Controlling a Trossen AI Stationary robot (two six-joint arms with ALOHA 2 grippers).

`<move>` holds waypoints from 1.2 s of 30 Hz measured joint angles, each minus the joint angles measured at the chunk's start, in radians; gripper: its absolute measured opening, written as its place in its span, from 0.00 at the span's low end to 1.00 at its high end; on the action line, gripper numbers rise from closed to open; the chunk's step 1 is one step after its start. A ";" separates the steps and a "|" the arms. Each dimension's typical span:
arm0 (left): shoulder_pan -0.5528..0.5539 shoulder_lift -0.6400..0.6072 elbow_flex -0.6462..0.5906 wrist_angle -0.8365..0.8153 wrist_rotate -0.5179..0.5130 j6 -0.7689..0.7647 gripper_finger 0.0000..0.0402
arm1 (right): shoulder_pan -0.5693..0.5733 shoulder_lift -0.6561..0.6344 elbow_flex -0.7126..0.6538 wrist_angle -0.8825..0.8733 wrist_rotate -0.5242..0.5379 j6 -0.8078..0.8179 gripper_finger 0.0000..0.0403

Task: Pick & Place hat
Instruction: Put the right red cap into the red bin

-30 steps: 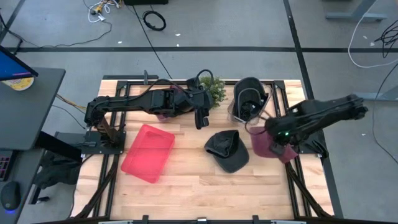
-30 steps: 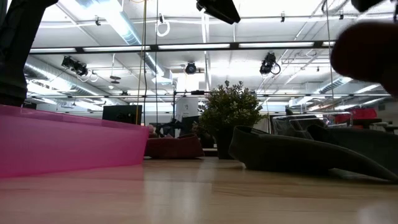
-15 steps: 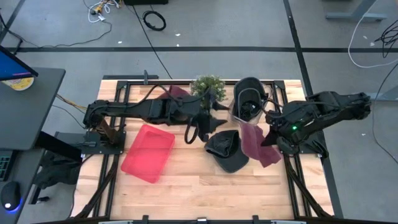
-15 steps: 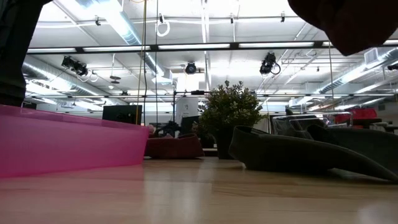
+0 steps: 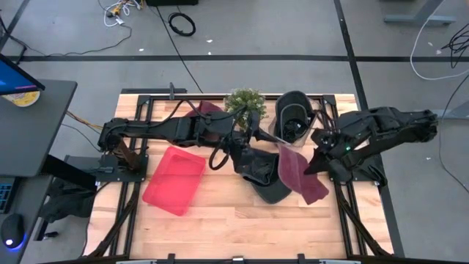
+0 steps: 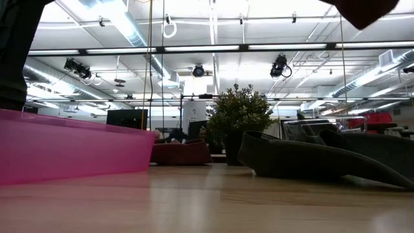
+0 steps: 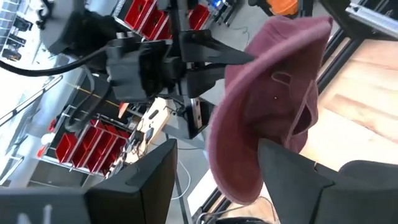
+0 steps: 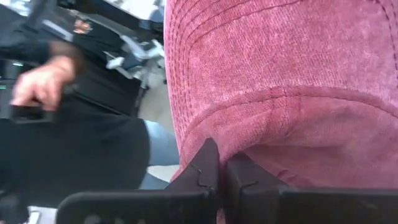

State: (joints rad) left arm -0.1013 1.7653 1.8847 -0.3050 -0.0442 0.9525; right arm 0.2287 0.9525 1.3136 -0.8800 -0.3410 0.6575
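Pink tray (image 5: 174, 180) bare beside dark hat (image 5: 265, 176)

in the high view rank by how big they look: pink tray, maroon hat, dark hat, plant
1. pink tray
2. dark hat, partly covered by the left end effector, and maroon hat, held aloft nearer the camera: too alike to rank
3. plant

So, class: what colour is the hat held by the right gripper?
Maroon hat, pinched in the right gripper; the right wrist view shows it best.

Robotics lab, ceiling trusses (image 6: 213, 48), red bins (image 7: 134, 15)
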 joint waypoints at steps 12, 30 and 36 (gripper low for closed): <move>0.000 0.002 0.000 0.016 0.094 -0.070 0.57 | -0.006 0.078 0.000 0.097 -0.100 -0.004 0.00; -0.004 0.002 0.000 0.014 0.145 -0.078 0.32 | -0.039 0.101 0.000 0.237 -0.113 -0.027 0.00; -0.005 0.003 0.000 0.005 0.152 -0.078 0.04 | -0.047 0.099 0.000 0.240 -0.121 -0.031 0.00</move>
State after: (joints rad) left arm -0.1067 1.7682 1.8844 -0.2995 0.1081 0.8746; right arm 0.1818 1.0519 1.3136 -0.6395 -0.4615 0.6270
